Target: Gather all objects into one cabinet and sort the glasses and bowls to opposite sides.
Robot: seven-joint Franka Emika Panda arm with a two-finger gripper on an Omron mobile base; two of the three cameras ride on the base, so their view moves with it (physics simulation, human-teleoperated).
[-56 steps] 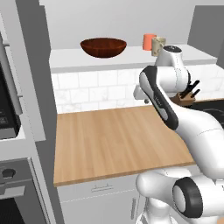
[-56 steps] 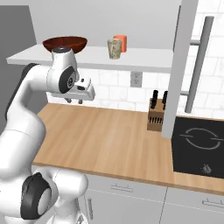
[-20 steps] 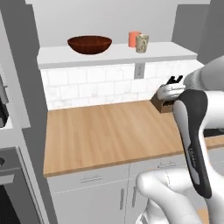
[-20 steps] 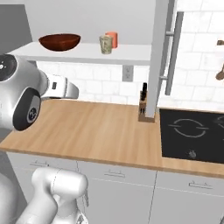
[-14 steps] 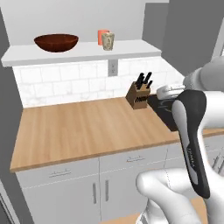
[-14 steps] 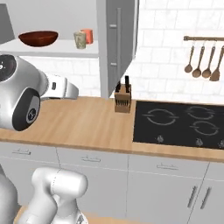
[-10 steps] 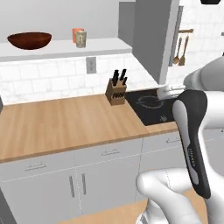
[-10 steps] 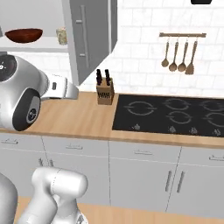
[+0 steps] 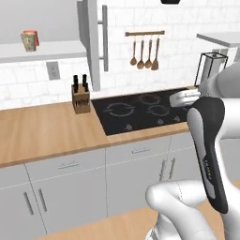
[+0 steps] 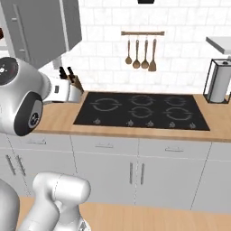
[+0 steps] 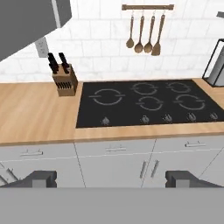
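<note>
Jaws are standing wide apart and empty, tips low in the hand view. Since a moment ago the base is carrying both cameras rightward along the bench, leaving the orange cup and speckled mug on the cabinet shelf far left, the hob now ahead.

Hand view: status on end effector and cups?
End effector open, empty, facing the cooktop. Speckled mug and orange cup on cabinet shelf, far left of left base view. Knife block on counter, nothing held.
</note>
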